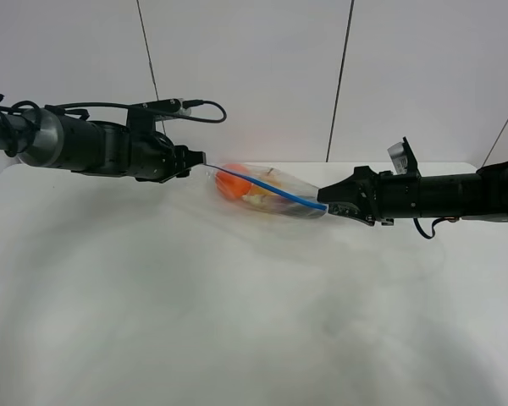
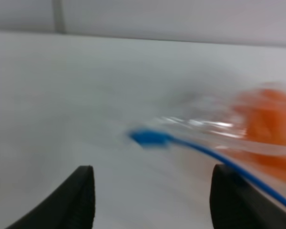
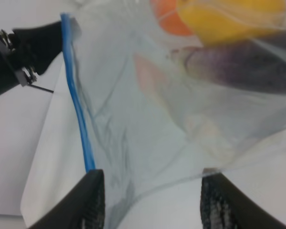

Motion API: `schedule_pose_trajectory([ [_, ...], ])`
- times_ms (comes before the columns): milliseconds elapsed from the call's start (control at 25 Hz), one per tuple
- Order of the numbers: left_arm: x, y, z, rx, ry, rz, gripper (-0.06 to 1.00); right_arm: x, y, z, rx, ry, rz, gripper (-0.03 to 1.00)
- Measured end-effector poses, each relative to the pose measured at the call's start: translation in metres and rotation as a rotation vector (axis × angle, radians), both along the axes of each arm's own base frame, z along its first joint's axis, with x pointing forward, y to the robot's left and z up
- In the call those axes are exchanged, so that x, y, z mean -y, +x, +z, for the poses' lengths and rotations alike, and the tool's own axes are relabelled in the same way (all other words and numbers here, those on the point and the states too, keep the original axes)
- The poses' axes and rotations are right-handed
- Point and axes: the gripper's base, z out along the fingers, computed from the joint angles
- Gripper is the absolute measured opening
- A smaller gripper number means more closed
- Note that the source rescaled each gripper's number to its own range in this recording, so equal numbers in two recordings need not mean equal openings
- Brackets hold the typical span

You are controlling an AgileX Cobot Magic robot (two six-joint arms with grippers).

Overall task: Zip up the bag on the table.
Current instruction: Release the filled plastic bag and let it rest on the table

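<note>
bag spot: the bag [image 1: 267,190] sat toward the far side of the table [image 1: 237,338], stretched btw my two grippers, zipper strip [image 1: 271,188] running end to end.
left hand: left gripper [image 2: 155,193] was spread wide, nothing pinched. The strip's blue end [image 2: 150,137] lay just ahead of the fingertips, and the strip ran past one finger.
right hand: right gripper [image 3: 150,193] was spread too. The bag's other end lay btw its fingers, but the film wasn't squeezed afaict.
step (my guess): left backing off from one end of the strip, right anchoring the other.
doing it well: imo right should clamp the corner first so the bag can't skate on the table. Then left should center the strip btw its pads, pinch on the strip only and not loose film, and slide along keeping the strip taut and straight. Slack would prob let it pop out.
ext cam only: showed both arms at once and how the whole bag lay.
left wrist only: showed the blue end vs my fingertips, plus the orange fruit [image 2: 267,119]. V blurry tho, couldn't tell if there's a slider.
right wrist only: showed the sharp strip, the crinkled film and the yellow fruit [image 3: 229,14] and purple fruit [image 3: 248,64]. It also showed the left gripper sitting right by the strip's far end.
</note>
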Motion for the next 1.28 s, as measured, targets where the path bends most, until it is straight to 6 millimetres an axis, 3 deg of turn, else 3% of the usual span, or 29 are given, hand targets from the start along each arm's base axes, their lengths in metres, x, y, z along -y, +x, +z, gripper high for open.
schedule_pose_trajectory([
  [240,0.028,-0.002,0.007,-0.041,-0.379,-0.093,0.81,0.0,0.0,-0.001,0.002,-0.008,0.0,0.68],
  [480,0.058,-0.007,0.029,-0.139,-0.766,-0.223,0.81,0.001,0.0,-0.002,0.003,-0.028,0.005,0.68],
  [760,0.078,-0.02,0.057,-0.307,-1.095,-0.422,0.81,0.002,0.0,-0.004,0.002,-0.056,0.008,0.68],
  [1040,0.063,-0.032,0.075,-0.505,-1.339,-0.565,0.81,0.002,0.0,-0.005,0.006,-0.067,0.007,0.68],
  [1280,0.049,-0.03,0.081,-0.506,-1.364,-0.555,0.81,0.003,-0.001,-0.005,0.011,-0.075,0.016,0.68],
])
